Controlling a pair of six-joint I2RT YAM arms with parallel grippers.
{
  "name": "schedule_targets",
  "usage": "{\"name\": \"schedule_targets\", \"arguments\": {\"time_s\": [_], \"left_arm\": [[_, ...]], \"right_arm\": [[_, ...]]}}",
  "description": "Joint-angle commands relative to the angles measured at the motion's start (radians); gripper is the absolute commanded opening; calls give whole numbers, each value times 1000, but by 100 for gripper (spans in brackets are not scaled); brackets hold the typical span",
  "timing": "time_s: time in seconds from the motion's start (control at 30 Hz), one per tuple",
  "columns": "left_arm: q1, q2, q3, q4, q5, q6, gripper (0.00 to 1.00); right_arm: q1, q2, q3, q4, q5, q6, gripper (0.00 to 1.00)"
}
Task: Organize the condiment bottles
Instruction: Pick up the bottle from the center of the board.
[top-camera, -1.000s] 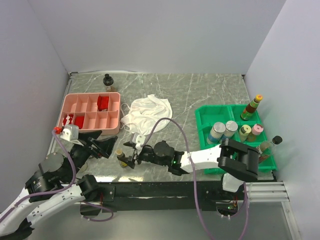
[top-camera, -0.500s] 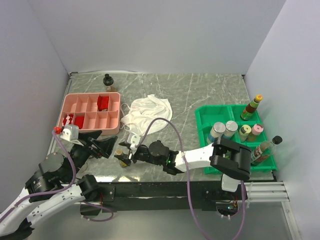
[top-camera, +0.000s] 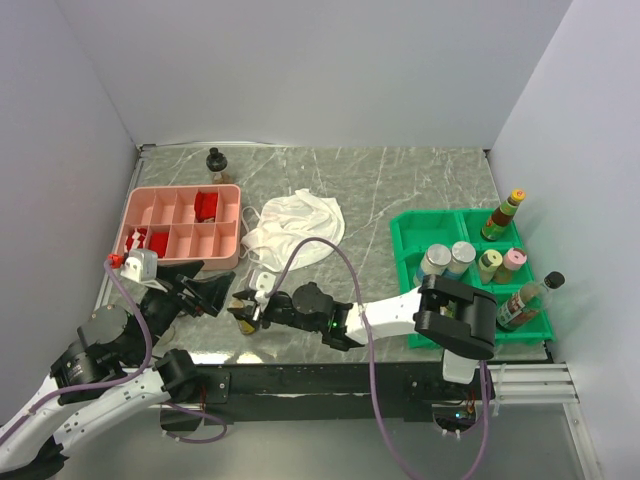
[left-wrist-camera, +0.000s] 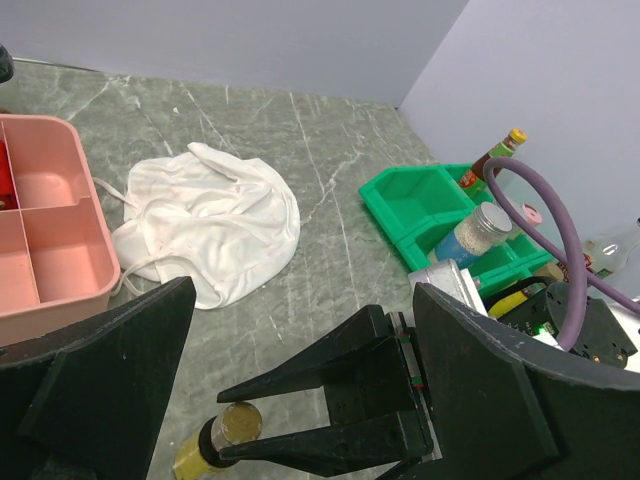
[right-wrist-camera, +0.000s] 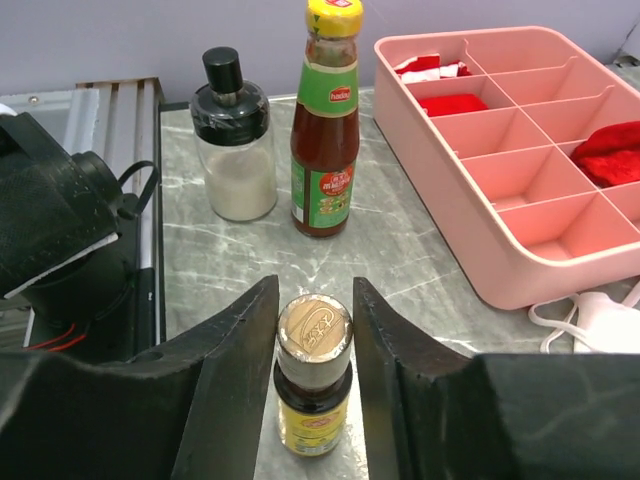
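At 7 o'clock of table, your right gripper is closing around gold-capped bottle; left gripper spread wide. Grasp seems nearly done, lift next.

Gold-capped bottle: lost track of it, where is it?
In the top view, the gold-capped bottle stands near the table's front edge, left of centre, between the right gripper's fingers, near the pink tray.

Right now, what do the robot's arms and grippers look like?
The left arm and right arm are white links with chunky black joints, each trailing a purple cable. The left gripper and right gripper have black wedge-shaped fingers.
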Motion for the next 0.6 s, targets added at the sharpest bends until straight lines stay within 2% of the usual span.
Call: {"name": "schedule_targets", "arguments": {"time_s": [0.0,0.13,0.23,0.37,0.43,0.47,0.5,0.57], "left_arm": [[6,0,10,16,-13,7,97],[6,-2,10,17,-15,5,97],[6,0,9,16,-15,5,97],[6,6,10,14,-15,7,97],[6,8,12,14,-16,5,97],[6,8,13,13,-16,5,97],[6,8,13,14,-16,4,97],[6,6,10,14,-18,5,97]], "right_arm": [[10,4,36,20,17,-9,40],[12,-5,31,5,33,-18,37],[13,-2,40,-27,-3,-14,46],[16,24,69,-66,11,-9,47],[18,24,69,-64,40,-14,40],[18,15,63,-43,40,-15,35],[19,7,40,-29,68,-17,25],[19,-19,17,11,121,-23,17]]}}
